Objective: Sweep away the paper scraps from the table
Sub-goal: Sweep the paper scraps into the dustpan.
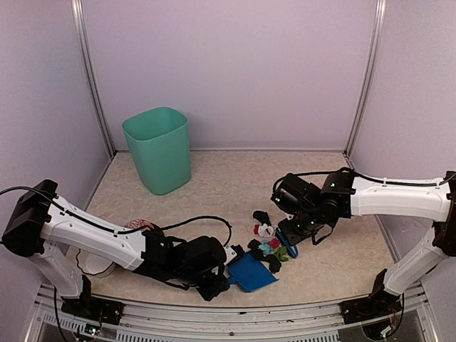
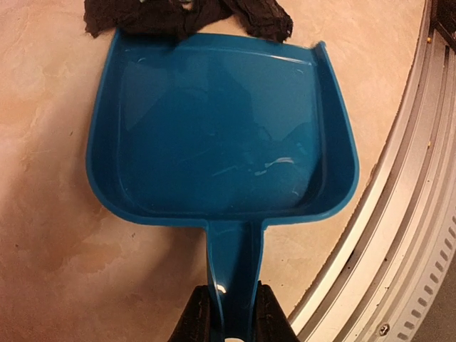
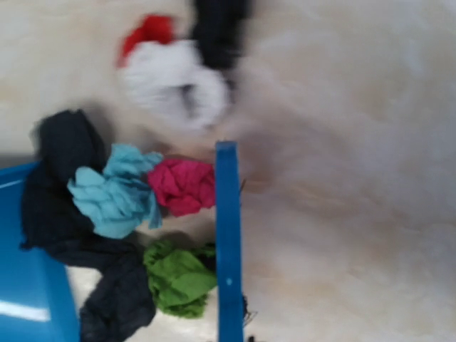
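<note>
So the left gripper (image 2: pixel 234 317) is clamped on the handle of the blue plastic dustpan (image 2: pixel 221 142), lip flat on the beige marbled table (image 1: pixel 235 178) as a catcher. The crumpled paper scraps (image 1: pixel 267 244) bunch at that lip; the right gripper (image 1: pixel 291 239), pinched on a small blue brush (image 3: pixel 228 235), sits behind them to push.

The paper scraps (image 1: pixel 267 242) lie crumpled in a loose heap on the beige, faintly marbled surface (image 1: pixel 235 178), right of centre and near its front edge. Most are black scraps (image 3: pixel 60 178). A teal scrap (image 3: pixel 114 199) touches a pink scrap (image 3: pixel 184 185), with a green scrap (image 3: pixel 178 278) just beside them. A white scrap (image 3: pixel 171 89) and a red scrap (image 3: pixel 146 28) sit slightly farther back.
</note>
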Motion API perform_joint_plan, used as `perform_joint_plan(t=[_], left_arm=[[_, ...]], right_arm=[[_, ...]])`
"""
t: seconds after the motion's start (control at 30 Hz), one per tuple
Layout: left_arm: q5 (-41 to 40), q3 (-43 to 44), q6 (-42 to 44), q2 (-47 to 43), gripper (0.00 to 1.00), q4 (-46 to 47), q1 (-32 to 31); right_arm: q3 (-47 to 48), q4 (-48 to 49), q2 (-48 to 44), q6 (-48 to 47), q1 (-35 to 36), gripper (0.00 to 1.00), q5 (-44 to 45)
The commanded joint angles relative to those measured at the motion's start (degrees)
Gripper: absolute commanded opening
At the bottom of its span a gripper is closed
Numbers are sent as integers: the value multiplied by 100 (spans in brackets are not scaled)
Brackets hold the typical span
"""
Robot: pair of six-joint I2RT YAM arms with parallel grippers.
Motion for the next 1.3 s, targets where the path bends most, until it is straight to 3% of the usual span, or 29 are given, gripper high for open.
perform_joint_plan(t=[0.0,0.5,0.87,1.03,1.27], left_arm=[[103,170,102,166,0,234,64],[171,21,29,230,0,330,200],[-82,-389,-200,-140,0,333,493],[-122,-338,-171,-160,0,325,655],[-104,-200,-60,-72,0,297,841]], right_arm=[[236,126,117,-96,283,0,-286],[680,93,-113,-408,779,0,-793],[1273,-850,-99,-574,744,0,1326],[1051,-130,-120,-1462,186,0,1880],[568,1508,26,-2751,-772,0,1505]])
